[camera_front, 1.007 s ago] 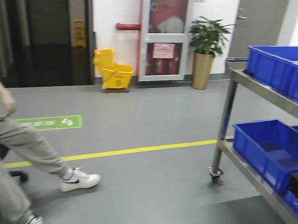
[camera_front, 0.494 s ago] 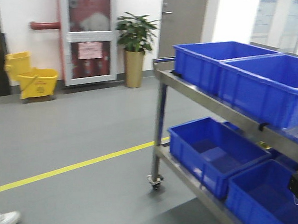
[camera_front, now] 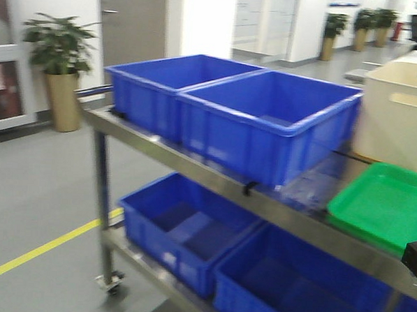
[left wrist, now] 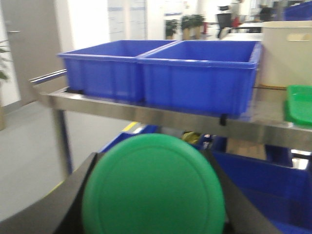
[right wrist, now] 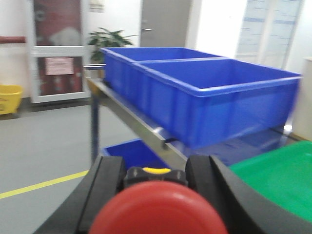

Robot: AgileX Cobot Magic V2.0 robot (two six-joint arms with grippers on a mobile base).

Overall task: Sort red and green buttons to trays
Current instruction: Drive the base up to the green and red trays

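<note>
While left end effector (left wrist: 152, 158) clasps green button (left wrist: 153, 190), right end effector (right wrist: 155, 168) clasps red button (right wrist: 158, 210).

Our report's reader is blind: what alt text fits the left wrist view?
A round-capped green button fills the foreground, held between the dark fingers of the left hand. Behind it, a steel cart shelf carries two blue crates, a cream tub and the edge of a green tray.
</note>
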